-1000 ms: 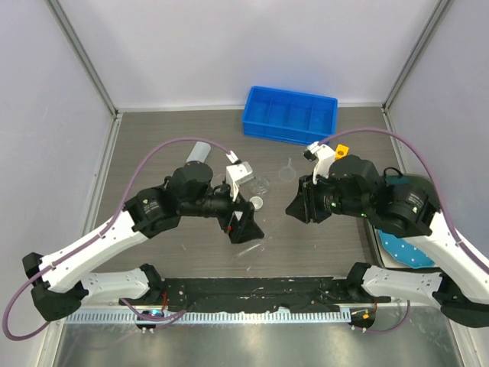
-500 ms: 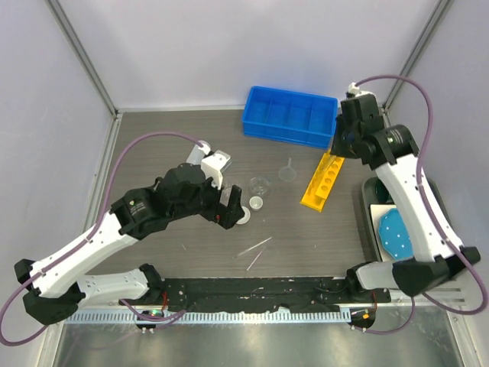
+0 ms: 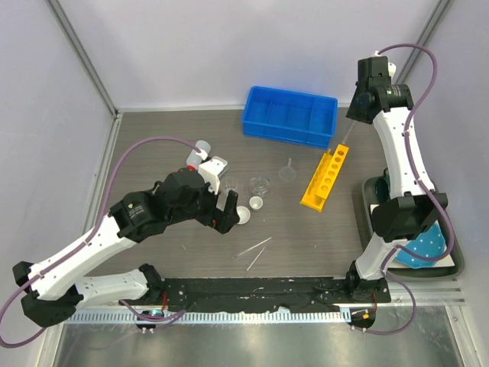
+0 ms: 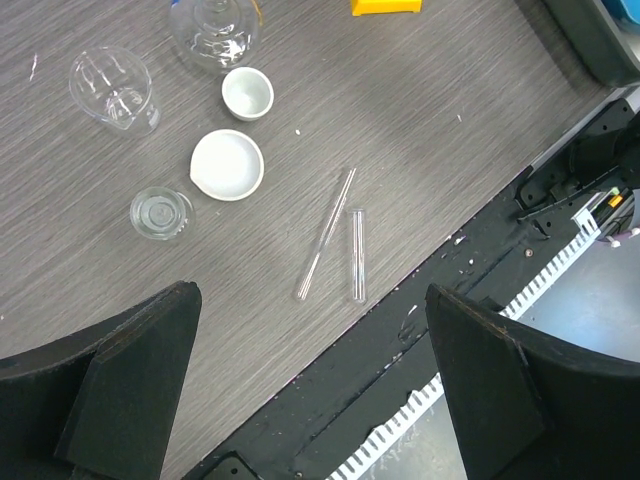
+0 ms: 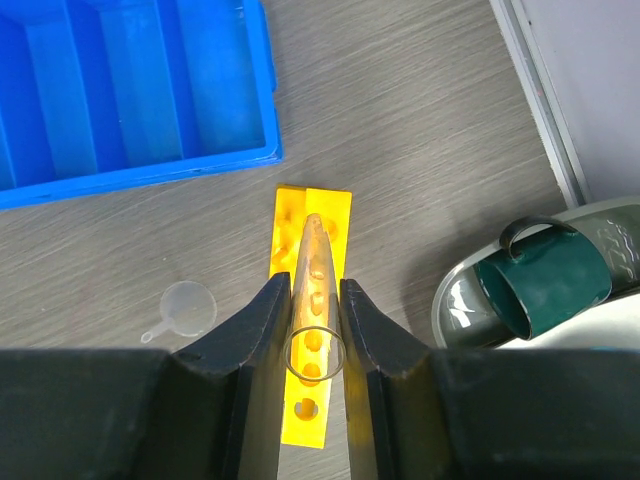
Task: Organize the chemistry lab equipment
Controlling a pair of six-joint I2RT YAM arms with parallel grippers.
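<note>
Grey wood-grain counter (image 3: 153, 153) fills the white-walled booth, and I take my bearings from the yellow holed rack (image 3: 325, 177) lying on it. Just past the rack's far end sits the blue bin (image 3: 290, 115); the teal mug (image 5: 545, 280) is off to the rack's right.

My right tool (image 5: 315, 300) hangs high above the rack, its jaws narrowed to a slim gap and pinching a glass tube (image 5: 313, 250) that points down towards the row of holes. My left tool (image 3: 227, 212) is spread as wide as it goes and holds nothing. It hovers well to the rack's left, over the small beakers (image 4: 112, 88) and white dishes (image 4: 227, 165). Two loose tubes (image 4: 357, 255) lie there too, on the side nearer my bases. The funnel (image 5: 188, 308) stands close by the rack's left edge.

I judge the step in hand to be seating the held tube. To do it well, I should keep it plumb and centre its rounded end over one hole. Then I lower slowly and let go only once the rack carries it. Glass slips and chips, so no squeezing harder.
</note>
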